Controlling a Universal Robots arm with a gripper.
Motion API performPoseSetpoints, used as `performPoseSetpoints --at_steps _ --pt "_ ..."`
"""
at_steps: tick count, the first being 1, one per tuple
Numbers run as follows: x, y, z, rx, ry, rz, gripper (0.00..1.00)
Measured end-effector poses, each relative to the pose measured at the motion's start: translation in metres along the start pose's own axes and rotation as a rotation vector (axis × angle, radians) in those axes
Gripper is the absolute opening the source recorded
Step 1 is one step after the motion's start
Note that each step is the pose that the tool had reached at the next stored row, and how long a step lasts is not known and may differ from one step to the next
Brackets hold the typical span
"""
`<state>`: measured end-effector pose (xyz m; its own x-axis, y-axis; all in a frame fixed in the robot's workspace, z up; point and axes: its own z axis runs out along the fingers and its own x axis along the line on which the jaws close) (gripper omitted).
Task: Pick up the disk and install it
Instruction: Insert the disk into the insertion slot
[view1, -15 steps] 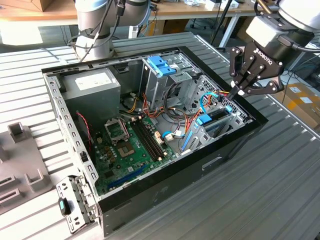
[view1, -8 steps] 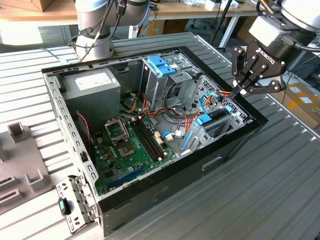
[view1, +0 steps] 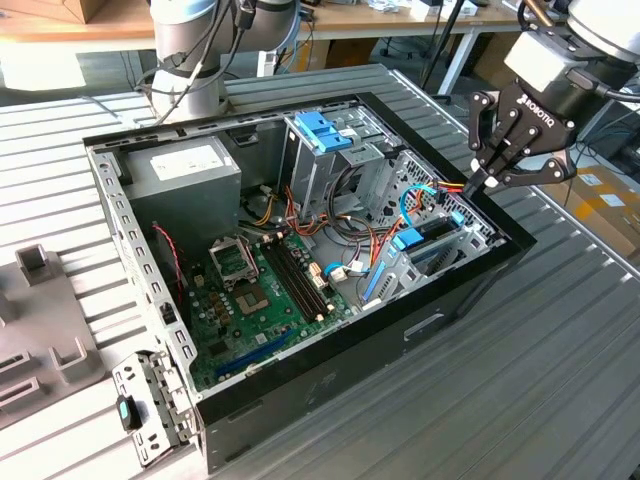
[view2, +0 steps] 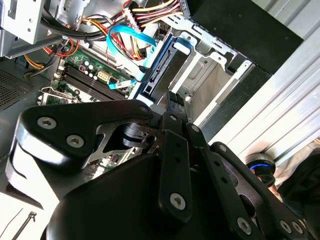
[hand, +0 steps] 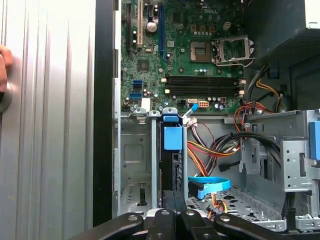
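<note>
The disk (view1: 428, 238) stands on edge in the drive bay at the exterior view's right side of the open computer case (view1: 330, 370). Its blue rail (hand: 172, 137) faces up in the first wrist view. The second wrist view shows the disk (view2: 164, 70) as a dark slab edged in blue inside the metal bay. My gripper (view1: 487, 180) hangs over the case's right wall, just above the bay. Its fingers (hand: 170, 201) are pressed together with nothing between them, right at the disk's near edge (hand: 172, 170). Whether they touch the disk I cannot tell.
A grey power-supply box (view1: 185, 170) fills the case's back left corner. A metal drive cage with a blue handle (view1: 325, 130) stands mid-back, and the motherboard (view1: 260, 290) lies in front with loose cables (hand: 215, 150). A person's hand (hand: 2, 65) rests on the ribbed table outside the case.
</note>
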<state>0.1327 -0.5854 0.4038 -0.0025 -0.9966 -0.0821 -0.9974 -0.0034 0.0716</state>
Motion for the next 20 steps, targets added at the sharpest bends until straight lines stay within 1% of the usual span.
performPoseSetpoints --at_steps 8,11,15,20 --pt "0.0 -0.0058 -0.0004 0.0 0.0 0.0 0.11" --pt "0.0 -0.0086 -0.0006 0.0 -0.0001 0.0 0.11" --pt "0.0 -0.0142 -0.001 0.0 0.0 0.0 0.11" --pt "0.0 -0.018 -0.0013 0.0 0.0 0.0 0.11"
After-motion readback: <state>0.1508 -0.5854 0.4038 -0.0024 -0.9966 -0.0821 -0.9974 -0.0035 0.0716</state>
